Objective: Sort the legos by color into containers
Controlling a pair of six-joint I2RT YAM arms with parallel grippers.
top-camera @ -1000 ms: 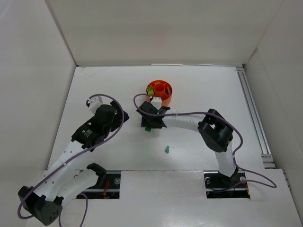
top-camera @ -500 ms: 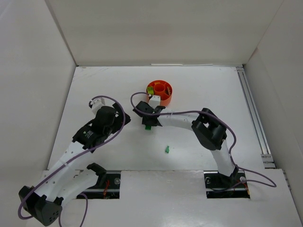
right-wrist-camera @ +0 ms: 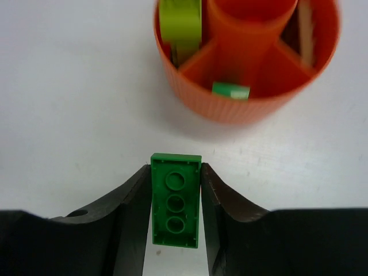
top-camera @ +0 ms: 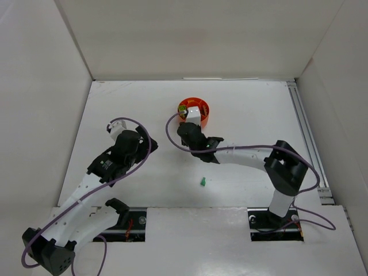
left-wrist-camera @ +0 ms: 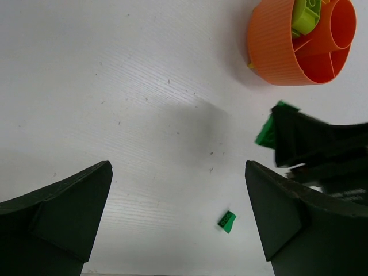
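My right gripper [right-wrist-camera: 175, 168] is shut on a green brick [right-wrist-camera: 176, 198], hollow underside toward the camera, held just short of the orange dish [right-wrist-camera: 247, 109]. The dish holds a lime brick [right-wrist-camera: 181, 23] in its left compartment and a small green brick [right-wrist-camera: 230, 90] in the near one. In the top view the right gripper [top-camera: 190, 127] sits next to the dish [top-camera: 202, 110], its brick hidden under the wrist. A small green brick [top-camera: 203, 181] lies loose on the table. My left gripper [left-wrist-camera: 177, 172] is open and empty, well left of the dish [left-wrist-camera: 276, 52].
White walls enclose the table on three sides. A metal rail [top-camera: 307, 138] runs along the right edge. The right arm's purple cable [top-camera: 172, 135] loops beside the dish. The loose green brick [left-wrist-camera: 226, 221] also shows in the left wrist view, between the open fingers.
My right gripper has moved from the table's middle toward the dish with the green brick in it, the arm stretching out. The left arm has hardly moved.
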